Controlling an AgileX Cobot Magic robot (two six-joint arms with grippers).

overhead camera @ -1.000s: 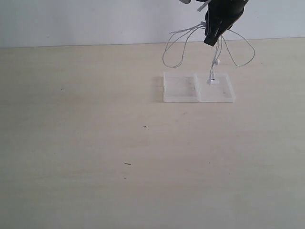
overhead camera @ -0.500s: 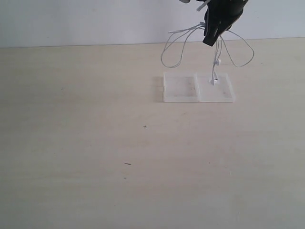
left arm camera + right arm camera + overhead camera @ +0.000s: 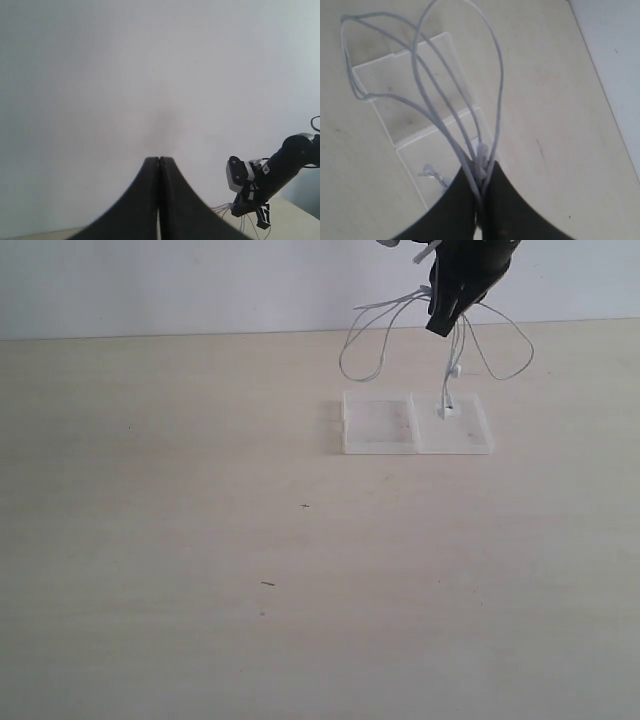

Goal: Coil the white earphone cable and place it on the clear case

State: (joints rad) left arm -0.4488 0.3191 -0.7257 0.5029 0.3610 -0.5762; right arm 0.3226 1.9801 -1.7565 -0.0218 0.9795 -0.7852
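Note:
My right gripper (image 3: 438, 328) (image 3: 481, 172) hangs above the far side of the table, shut on the gathered loops of the white earphone cable (image 3: 365, 335) (image 3: 417, 65). Loops spread out to both sides of it and one strand drops down, its end touching the clear case (image 3: 380, 425) (image 3: 402, 87) on the right-hand half. The case lies open and flat on the table. In the right wrist view an earbud (image 3: 427, 171) dangles over the nearer half. My left gripper (image 3: 159, 161) is shut and empty, raised high, pointing at the wall.
The pale wooden table (image 3: 200, 540) stretches wide in front of the case, with a few tiny dark specks (image 3: 268, 583). A white wall (image 3: 150, 280) runs behind. The right arm (image 3: 280, 170) shows in the left wrist view.
The hanging loops swayed slightly and the dangling end shifted a little over the case's right half. The right gripper stays nearly in place.

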